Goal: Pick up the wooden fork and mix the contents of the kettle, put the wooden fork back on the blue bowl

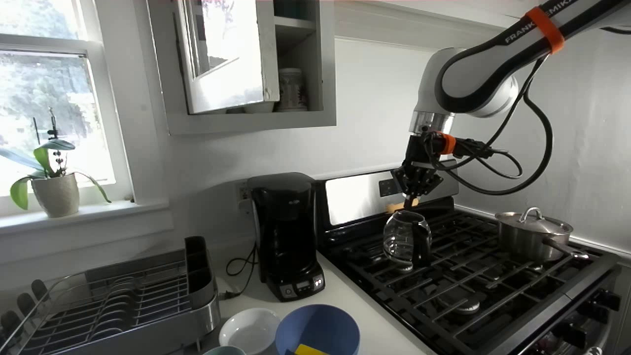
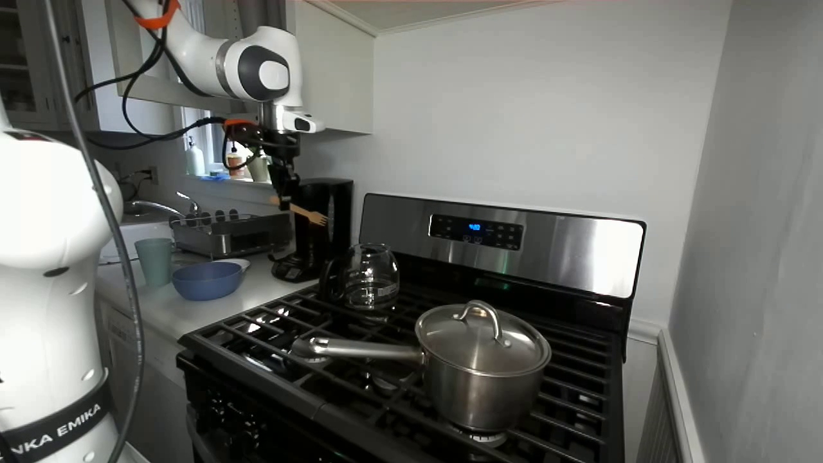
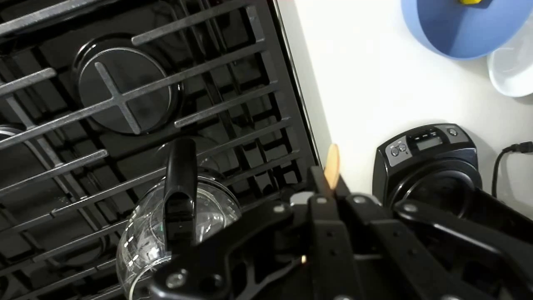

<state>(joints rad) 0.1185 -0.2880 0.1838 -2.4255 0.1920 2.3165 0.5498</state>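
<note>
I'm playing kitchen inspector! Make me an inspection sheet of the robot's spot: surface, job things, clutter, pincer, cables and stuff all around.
Surface: black stove grates beside a pale counter.
Job's things: wooden fork held in the air, outside the glass pot on the grates; pot's contents unclear; blue bowl on the counter, something yellow inside.
Clutter: lidded saucepan on the grates; coffee maker, white dish and green cup on the counter, dish rack nearby.
Pincer: shut on the fork.
Cables: black cables loop beside the arm; a loose plug lies on the counter.
Surroundings: potted plant on a window sill; cupboard door open.
</note>
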